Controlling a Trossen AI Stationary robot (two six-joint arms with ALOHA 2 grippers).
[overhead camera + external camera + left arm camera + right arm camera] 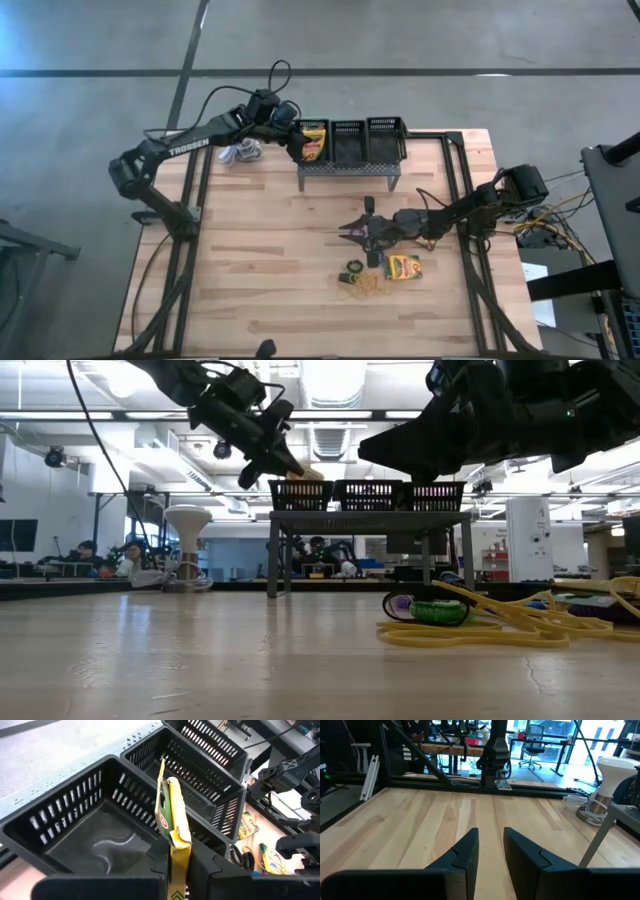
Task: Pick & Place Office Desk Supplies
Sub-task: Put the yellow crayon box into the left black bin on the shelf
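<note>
A flat yellow-and-green crayon box [172,815] stands on edge, pinched between the jaws of the left gripper [175,862] above the leftmost of three black slatted baskets [352,141]. Its cardboard looks creased, with the top flap bent open. In the high view this sits at upper centre of the frame, the basket row resting on a grey metal rack [348,168] at the far edge of the table [260,250].

A second crayon box [402,267] lies flat at lower centre right of the high view. Just beside it are a small black ring [354,266], a green ring [438,612] and a loose tangle of thin yellow rubber bands [366,289].

The right gripper [352,231] hangs low over mid-table, its jaws spread and empty, just above that cluster in the frame.

The table is pale wooden planks with a smooth sheen; wide bare wood lies to the left and lower left. A white funnel-shaped object on a metallic base [241,152] wrapped in white cord sits at the upper left edge.
</note>
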